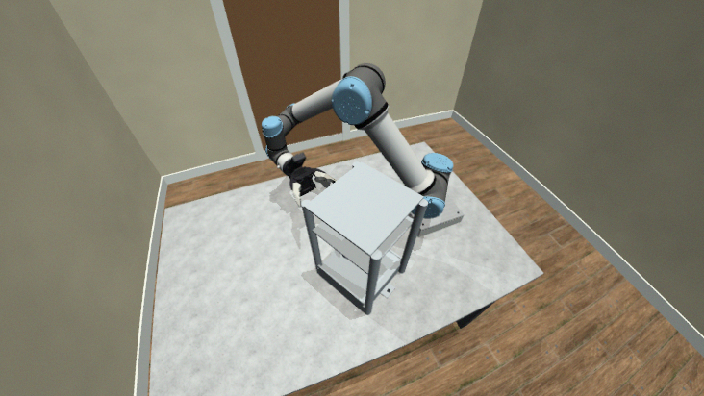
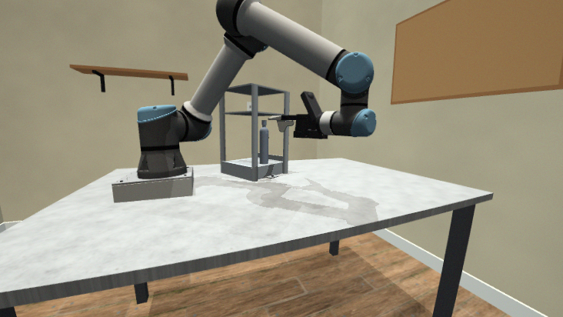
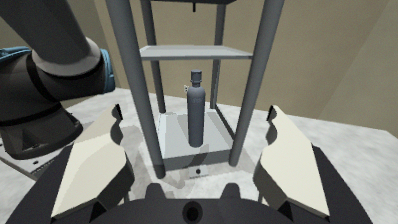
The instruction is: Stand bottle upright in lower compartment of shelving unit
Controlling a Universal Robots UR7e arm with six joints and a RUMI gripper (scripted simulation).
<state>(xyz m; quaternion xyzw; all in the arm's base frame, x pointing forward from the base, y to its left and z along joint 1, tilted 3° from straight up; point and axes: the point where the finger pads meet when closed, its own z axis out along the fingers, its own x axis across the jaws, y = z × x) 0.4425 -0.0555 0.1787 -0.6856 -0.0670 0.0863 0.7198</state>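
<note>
The grey bottle (image 3: 196,109) stands upright, cap up, on the floor of the lower compartment of the grey shelving unit, between its posts and behind the front lip. It also shows in the exterior view (image 2: 264,142). My gripper (image 3: 195,105) is wide open and empty, outside the unit in front of the compartment, apart from the bottle. In the exterior view the gripper (image 2: 284,120) sits just right of the unit's post, level with the bottle's cap. In the top view the gripper (image 1: 309,181) is at the unit's far left corner; the bottle is hidden there.
The shelving unit (image 2: 254,131) stands on a marble table (image 2: 236,205) near the arm's base (image 2: 159,157). A middle shelf (image 3: 196,52) lies just above the bottle's cap. A wall shelf (image 2: 128,72) and a board (image 2: 478,55) hang on the walls.
</note>
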